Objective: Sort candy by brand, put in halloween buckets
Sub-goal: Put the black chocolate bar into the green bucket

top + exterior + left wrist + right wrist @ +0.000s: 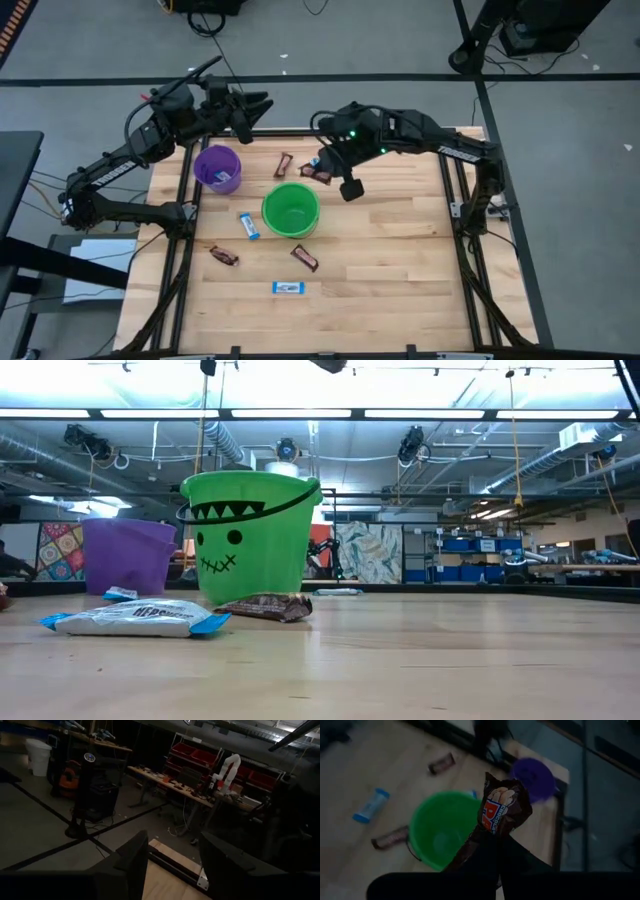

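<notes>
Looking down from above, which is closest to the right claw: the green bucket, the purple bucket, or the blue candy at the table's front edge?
From the right gripper:
1. Green bucket, just beside it.
2. Purple bucket, farther left.
3. Blue candy, at the front edge.

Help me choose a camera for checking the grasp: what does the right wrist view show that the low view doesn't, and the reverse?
Only the right wrist view shows the right tool shut on a dark brown candy bar, held above the table, and looks down into the green bucket, which seems empty. Only the low view shows the green bucket's painted face. Both show the green bucket and the purple bucket, with loose candy on the table.
</notes>
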Robot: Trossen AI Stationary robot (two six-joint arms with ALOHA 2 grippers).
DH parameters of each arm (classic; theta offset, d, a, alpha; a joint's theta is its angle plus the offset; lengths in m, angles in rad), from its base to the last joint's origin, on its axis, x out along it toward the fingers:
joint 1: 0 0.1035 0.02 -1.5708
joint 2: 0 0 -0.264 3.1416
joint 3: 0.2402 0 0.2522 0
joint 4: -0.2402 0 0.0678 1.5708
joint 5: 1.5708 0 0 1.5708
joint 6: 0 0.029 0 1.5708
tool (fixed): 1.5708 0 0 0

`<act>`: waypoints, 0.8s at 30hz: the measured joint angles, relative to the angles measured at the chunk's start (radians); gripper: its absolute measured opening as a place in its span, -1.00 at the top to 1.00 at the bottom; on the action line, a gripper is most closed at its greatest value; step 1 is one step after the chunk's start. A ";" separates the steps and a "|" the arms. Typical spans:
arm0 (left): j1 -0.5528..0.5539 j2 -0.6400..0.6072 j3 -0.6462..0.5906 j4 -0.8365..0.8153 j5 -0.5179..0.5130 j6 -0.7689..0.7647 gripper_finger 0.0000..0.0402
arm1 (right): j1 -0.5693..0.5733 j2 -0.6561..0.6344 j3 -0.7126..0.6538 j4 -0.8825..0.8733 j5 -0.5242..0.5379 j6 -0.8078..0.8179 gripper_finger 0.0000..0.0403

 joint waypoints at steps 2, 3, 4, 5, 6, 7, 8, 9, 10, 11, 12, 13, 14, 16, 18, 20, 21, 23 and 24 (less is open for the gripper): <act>0.000 0.000 0.000 0.000 0.000 0.009 0.12 | -0.024 0.014 0.000 0.060 -0.120 0.051 0.95; 0.000 0.000 0.000 0.000 0.000 0.023 0.12 | -0.041 0.019 -0.002 0.096 -0.199 0.084 0.95; 0.000 0.000 0.000 0.002 0.000 0.031 0.12 | -0.055 0.029 -0.006 0.137 -0.284 0.121 0.95; 0.000 0.000 0.000 0.004 -0.001 0.041 0.12 | -0.068 0.039 -0.007 0.196 -0.363 0.168 0.95; 0.000 0.000 0.000 0.003 -0.001 0.046 0.12 | -0.083 0.048 -0.007 0.251 -0.429 0.216 0.95; 0.000 0.000 0.000 0.003 -0.001 0.048 0.12 | -0.094 0.063 -0.007 0.281 -0.475 0.252 0.95; 0.000 0.000 0.000 0.003 -0.001 0.049 0.12 | -0.100 0.076 -0.007 0.306 -0.505 0.279 0.95; 0.000 -0.001 0.000 0.003 -0.001 0.049 0.12 | -0.105 0.085 -0.008 0.321 -0.508 0.294 0.95; 0.000 -0.003 0.000 0.002 -0.001 0.049 0.12 | -0.106 0.102 -0.009 0.318 -0.505 0.300 0.95; 0.000 -0.005 0.000 0.002 -0.001 0.050 0.12 | -0.107 0.112 -0.009 0.319 -0.506 0.303 0.95; 0.000 -0.010 0.000 0.003 -0.002 0.053 0.12 | -0.108 0.121 -0.011 0.314 -0.510 0.310 0.95; 0.000 -0.015 0.000 0.001 -0.002 0.053 0.12 | -0.109 0.133 -0.011 0.313 -0.520 0.316 0.95; 0.000 -0.017 0.000 0.004 -0.004 0.053 0.12 | -0.109 0.139 -0.011 0.320 -0.531 0.324 0.94; 0.002 -0.027 0.001 0.000 -0.005 0.054 0.12 | -0.109 0.151 -0.011 0.323 -0.542 0.334 0.92; 0.004 -0.034 0.001 0.003 -0.006 0.074 0.12 | -0.108 0.155 -0.010 0.326 -0.552 0.333 0.87; 0.004 -0.042 0.001 0.000 -0.009 0.081 0.12 | -0.108 0.162 -0.010 0.336 -0.571 0.330 0.80; 0.004 -0.045 0.001 0.004 -0.011 0.082 0.12 | -0.109 0.162 -0.010 0.339 -0.576 0.330 0.76; 0.004 -0.048 0.001 0.002 -0.013 0.083 0.12 | -0.109 0.162 -0.010 0.354 -0.556 0.334 0.66; 0.004 -0.048 0.001 0.003 -0.013 0.083 0.12 | -0.110 0.161 -0.010 0.360 -0.533 0.333 0.61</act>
